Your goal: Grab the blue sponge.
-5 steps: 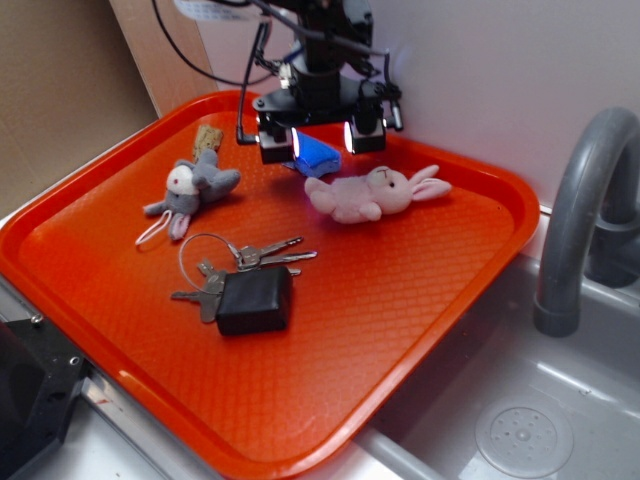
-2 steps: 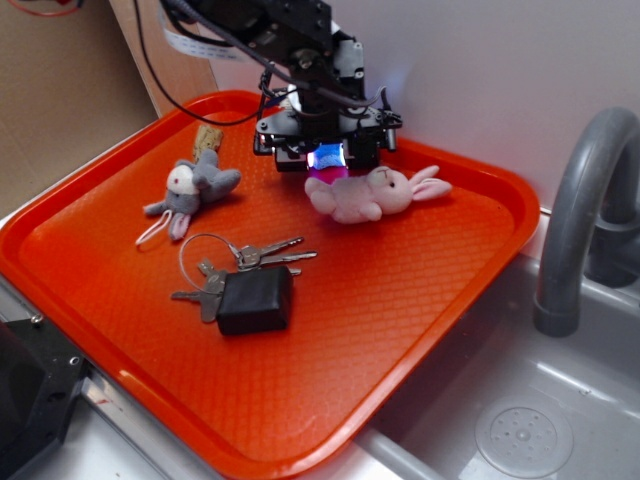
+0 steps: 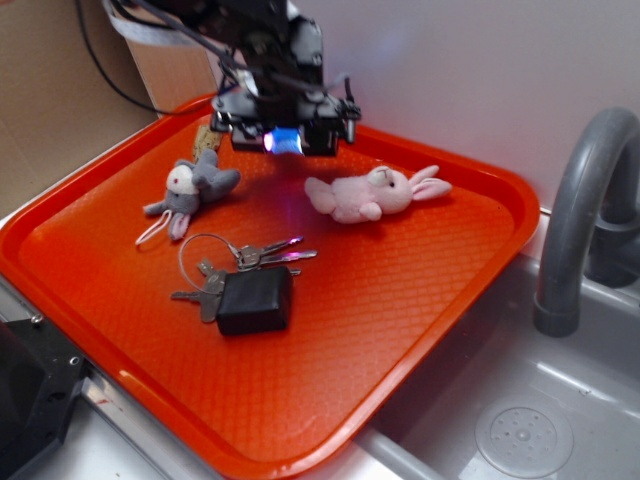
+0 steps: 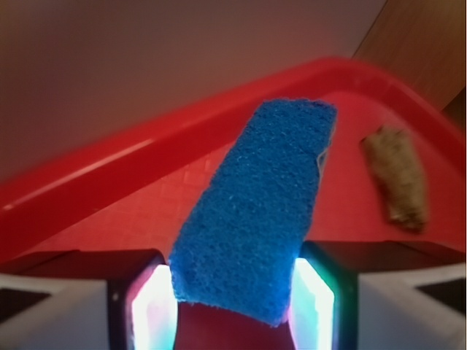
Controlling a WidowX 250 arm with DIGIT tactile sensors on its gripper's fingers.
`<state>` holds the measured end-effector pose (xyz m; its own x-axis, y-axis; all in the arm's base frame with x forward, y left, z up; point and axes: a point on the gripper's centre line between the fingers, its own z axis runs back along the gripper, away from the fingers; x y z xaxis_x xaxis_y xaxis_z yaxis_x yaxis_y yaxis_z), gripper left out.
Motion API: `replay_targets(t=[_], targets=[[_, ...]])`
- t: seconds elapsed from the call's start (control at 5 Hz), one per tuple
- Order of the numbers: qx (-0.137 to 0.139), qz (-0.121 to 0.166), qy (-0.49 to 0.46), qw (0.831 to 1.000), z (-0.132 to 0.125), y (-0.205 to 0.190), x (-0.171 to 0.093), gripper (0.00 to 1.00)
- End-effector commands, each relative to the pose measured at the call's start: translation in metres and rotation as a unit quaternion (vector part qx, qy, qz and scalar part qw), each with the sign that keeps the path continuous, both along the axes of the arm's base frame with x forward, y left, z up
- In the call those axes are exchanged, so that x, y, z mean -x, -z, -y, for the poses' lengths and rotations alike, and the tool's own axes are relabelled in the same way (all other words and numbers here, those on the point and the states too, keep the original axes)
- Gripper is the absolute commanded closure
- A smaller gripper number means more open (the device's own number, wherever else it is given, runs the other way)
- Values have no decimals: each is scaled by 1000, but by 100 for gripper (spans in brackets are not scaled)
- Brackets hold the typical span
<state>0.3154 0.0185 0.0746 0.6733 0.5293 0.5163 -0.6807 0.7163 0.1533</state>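
Exterior view: gripper (image 3: 283, 141) hangs above the back-left part of the orange tray (image 3: 420, 300), black body with cables trailing up. Blue sponge (image 3: 284, 139) shows only as a small bright-blue patch between the 2 fingers, lifted clear of the tray surface, pinched by the jaws. Tray is hard plastic with a fine diamond-grid texture and a raised rounded rim. Pink plush bunny (image 3: 372, 194) lies on its side just right of and below the gripper, fuzzy fabric, ears pointing right. Grey plush toy (image 3: 190, 190) lies to the left, soft, with a thin loop at one end. Tan cork-like piece (image 3: 207, 135) sits near the back rim, just left of the gripper. Keys (image 3: 245, 262) on a wire ring (metal, several of them) rest mid-tray, touching a black boxy fob (image 3: 254, 299). Grey curved faucet (image 3: 580, 210) rises at right over a grey sink (image 3: 520, 420).

Wrist view: blue sponge (image 4: 255, 211) fills the centre, coarse porous foam, long rectangular block with rounded corners, tilted so its far end leans right. Its near end is squeezed between 2 glowing finger pads (image 4: 152, 306), 1 on each side, touching both. Gripper (image 4: 230, 310) closed on it. Red tray rim (image 4: 109, 182) runs behind. Rough tan piece (image 4: 398, 179) lies on the tray to the right, apart from the sponge.
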Motion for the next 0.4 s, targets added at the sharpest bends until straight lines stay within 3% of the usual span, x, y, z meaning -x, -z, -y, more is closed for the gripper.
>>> replay_targets(t=[0.0, 0.2], targets=[[115, -90, 161, 976, 28, -104, 0, 100], [125, -150, 276, 941, 44, -136, 32, 100]])
